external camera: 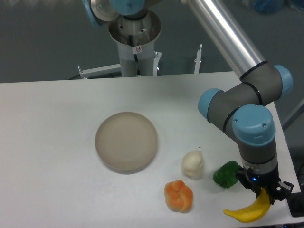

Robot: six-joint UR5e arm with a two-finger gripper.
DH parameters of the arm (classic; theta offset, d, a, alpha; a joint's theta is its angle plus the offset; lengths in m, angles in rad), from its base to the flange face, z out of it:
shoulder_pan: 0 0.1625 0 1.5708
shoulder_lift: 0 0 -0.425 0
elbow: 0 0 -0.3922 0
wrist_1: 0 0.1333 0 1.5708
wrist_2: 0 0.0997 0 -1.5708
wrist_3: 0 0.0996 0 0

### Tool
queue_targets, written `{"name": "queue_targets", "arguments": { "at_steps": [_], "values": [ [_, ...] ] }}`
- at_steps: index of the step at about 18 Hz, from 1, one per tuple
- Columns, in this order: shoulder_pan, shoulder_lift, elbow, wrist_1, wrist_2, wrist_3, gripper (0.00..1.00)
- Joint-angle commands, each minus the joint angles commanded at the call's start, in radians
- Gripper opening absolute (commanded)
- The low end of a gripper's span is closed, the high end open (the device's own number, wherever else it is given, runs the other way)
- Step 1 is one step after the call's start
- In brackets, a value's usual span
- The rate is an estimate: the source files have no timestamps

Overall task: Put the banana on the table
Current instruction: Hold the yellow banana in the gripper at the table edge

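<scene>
Nearest the camera, the banana [248, 212] is held over the front right corner of the table [52, 142], close to both the front edge and the right edge. Its curved body runs from a low tip at the left up to a raised end at the right, and that raised end sits between the fingers of the gripper [264, 193]. The jaws appear clamped on this upper end. Whether the lower part of the banana already rests on the tabletop or hangs just above it cannot be determined from this view.

Other items on the table: a green toy pepper [226, 174] just beside the gripper on its left, a white pear-shaped fruit [193, 164] further left, an orange lumpy fruit [179, 195] in front of that, and a round beige plate [126, 141] near the table centre, well apart from the banana.

Step in hand, as judged: the placement phase. The banana is off the plate and positioned over the table surface, with release not yet made.

Next move, as judged: keep the jaws shut and carry the banana on. Caution: the edges are close, so a curved fruit released at a tilt may roll or slide off. The green pepper also stands near the retraction path.
</scene>
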Motion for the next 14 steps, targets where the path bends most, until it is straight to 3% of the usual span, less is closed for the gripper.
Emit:
{"name": "queue_targets", "arguments": {
  "at_steps": [9,14],
  "values": [
    [0.006,0.012,-0.009,-0.006,-0.003,0.002,0.33],
    [0.028,0.064,-0.052,-0.015,-0.017,0.049,0.33]
  ]
}}
